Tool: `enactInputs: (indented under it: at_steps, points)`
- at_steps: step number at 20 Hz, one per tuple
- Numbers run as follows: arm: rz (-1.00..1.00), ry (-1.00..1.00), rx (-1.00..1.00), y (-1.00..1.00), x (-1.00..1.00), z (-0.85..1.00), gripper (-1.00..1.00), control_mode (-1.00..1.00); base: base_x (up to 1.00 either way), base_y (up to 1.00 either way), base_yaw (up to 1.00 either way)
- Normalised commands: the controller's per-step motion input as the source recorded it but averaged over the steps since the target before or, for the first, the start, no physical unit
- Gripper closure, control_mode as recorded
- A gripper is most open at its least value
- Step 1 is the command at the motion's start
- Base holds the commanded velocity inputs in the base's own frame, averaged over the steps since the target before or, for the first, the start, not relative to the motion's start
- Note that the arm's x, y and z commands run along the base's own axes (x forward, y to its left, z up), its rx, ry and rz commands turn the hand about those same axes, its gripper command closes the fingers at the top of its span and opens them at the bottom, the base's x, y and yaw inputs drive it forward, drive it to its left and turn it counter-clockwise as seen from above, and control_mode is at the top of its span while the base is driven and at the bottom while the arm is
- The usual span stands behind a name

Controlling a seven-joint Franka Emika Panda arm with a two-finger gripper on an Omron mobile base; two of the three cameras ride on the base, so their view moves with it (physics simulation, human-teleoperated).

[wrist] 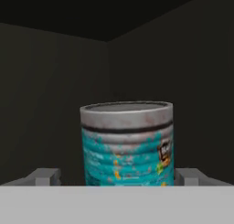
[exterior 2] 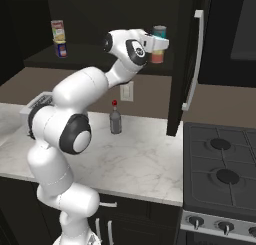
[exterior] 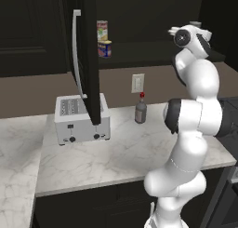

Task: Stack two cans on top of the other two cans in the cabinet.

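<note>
A teal-blue can [wrist: 127,145] with a silvery rim stands upright on the red-orange can [exterior 2: 158,55], on the right of the cabinet shelf [exterior 2: 90,56]. My gripper [wrist: 118,177] is open around the teal can [exterior 2: 159,32], one finger [wrist: 43,177] on each side. The left finger stands apart from it and the right one is very close. Further left on the shelf, the red, white and yellow can [exterior: 102,30] sits on the blue can with a yellow top [exterior: 105,49]. That same stack of the red, white and yellow can [exterior 2: 58,30] on the blue can [exterior 2: 61,49] stands far from my hand.
The open cabinet door [exterior: 88,59] with its curved silver handle [exterior: 76,55] hangs over a toaster [exterior: 81,120]. A grey bottle with a red cap [exterior: 140,110] stands on the marble worktop [exterior: 116,157]. Another open door [exterior 2: 185,64] is right of my hand, above a stove [exterior 2: 220,164].
</note>
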Motion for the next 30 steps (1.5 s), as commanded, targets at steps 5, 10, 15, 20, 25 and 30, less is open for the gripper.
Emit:
enactInputs:
  at_steps: [5, 10, 15, 20, 25, 30]
  points:
    - [0.0, 0.0, 0.0, 0.34, -0.03, -0.08, -1.0, -1.0, 0.0, 0.0, 0.0]
    - [-0.01, 0.0, 0.0, 0.27, -0.13, -0.01, -1.0, -1.0, 0.0, 0.0, 0.0]
    - [-0.06, 0.0, 0.0, 0.1, -0.1, 0.0, -1.0, -1.0, 0.0, 0.0, 0.0]
    - [-0.08, 0.0, 0.0, 0.06, -0.25, 0.0, -1.0, -1.0, 0.0, 0.0, 0.0]
    - [0.02, 0.11, 0.05, 0.34, -0.39, 0.0, -1.0, -1.0, 0.0, 0.0, 0.0]
    - [0.23, 0.15, 0.11, 0.4, -0.49, 0.0, -1.0, -1.0, 0.0, 0.0, 0.0]
